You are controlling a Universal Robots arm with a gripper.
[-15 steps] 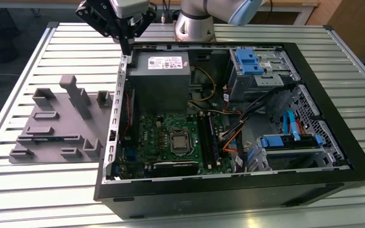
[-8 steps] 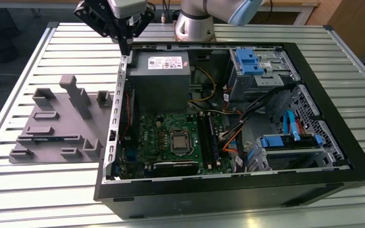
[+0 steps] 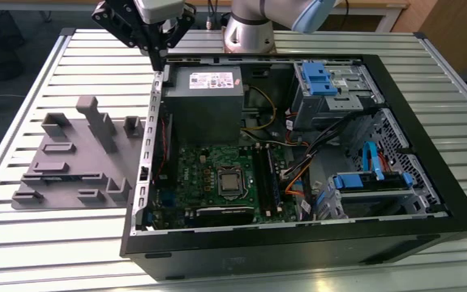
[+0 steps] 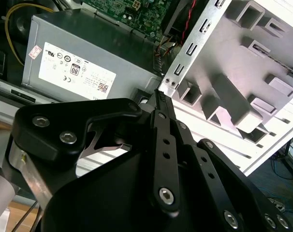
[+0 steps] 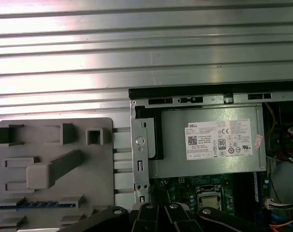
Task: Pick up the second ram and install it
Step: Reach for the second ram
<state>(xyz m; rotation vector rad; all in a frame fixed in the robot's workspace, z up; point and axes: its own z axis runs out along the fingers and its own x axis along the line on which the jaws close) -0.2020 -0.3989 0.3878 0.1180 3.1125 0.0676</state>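
The open computer case (image 3: 298, 246) is sitting beside the gray tray (image 3: 87, 161). The gripper (image 3: 159, 59), fingers together (empty), is hovering over the case wall and risking a clip. The second ram (image 5: 35, 205) is lying slotted in the tray.

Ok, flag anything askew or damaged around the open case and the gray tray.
Nothing stands out. The gray tray lies flat beside the open case, a ram stick sits in its slot on the tray, and the claw hangs empty over the case's edge.
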